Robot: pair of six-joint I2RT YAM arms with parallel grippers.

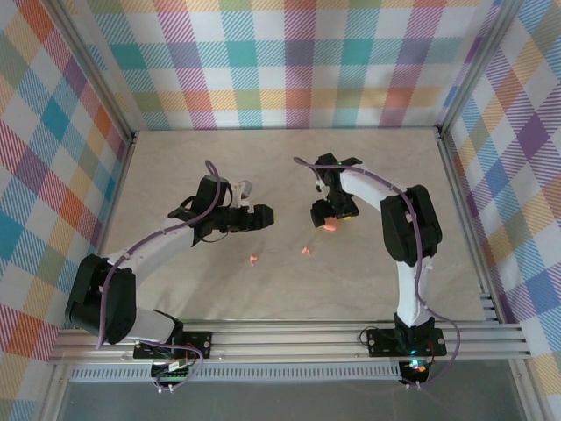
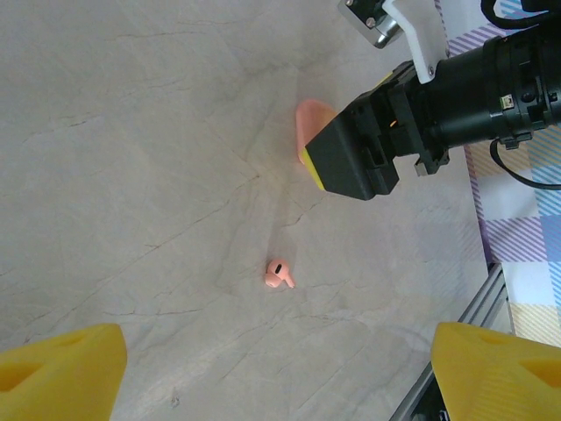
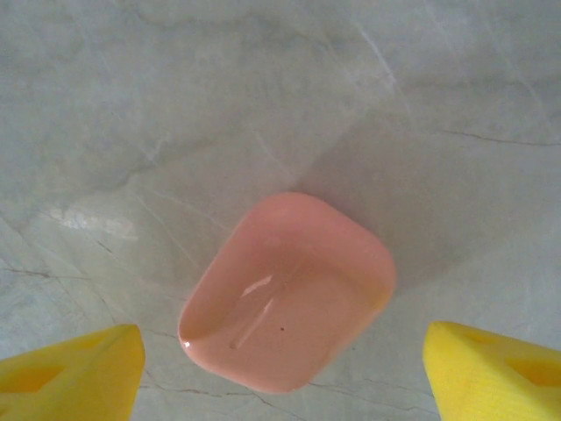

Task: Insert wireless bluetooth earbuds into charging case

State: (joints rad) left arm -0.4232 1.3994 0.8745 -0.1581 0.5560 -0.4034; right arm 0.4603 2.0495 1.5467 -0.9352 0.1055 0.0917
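The right gripper hangs over the table with its yellow fingertips spread wide. Between them, touching neither one, lies the salmon-pink charging case. It is a smooth pebble shape and its lid seems to be shut, though I cannot make out a seam.

The left gripper also has its fingers wide apart, with nothing between them. A little ahead of it, a salmon-pink earbud lies alone on the bare surface, and the case and the right gripper are further ahead. A second earbud lies on the near side of the left gripper, toward the arm bases.

In my judgement the step in hand is to get the case open and steady, since no earbud can go in before that. The right gripper should come down straight and close slowly on the two flat sides of the case. The shell is glossy and rounded, so it may slip or spin away. The left gripper should then centre itself over the earbud and pinch the body, not the thin stem. Such a small, light piece may easily flick away.

I cannot read any brand, label or writing on the case, the earbuds or the grippers.
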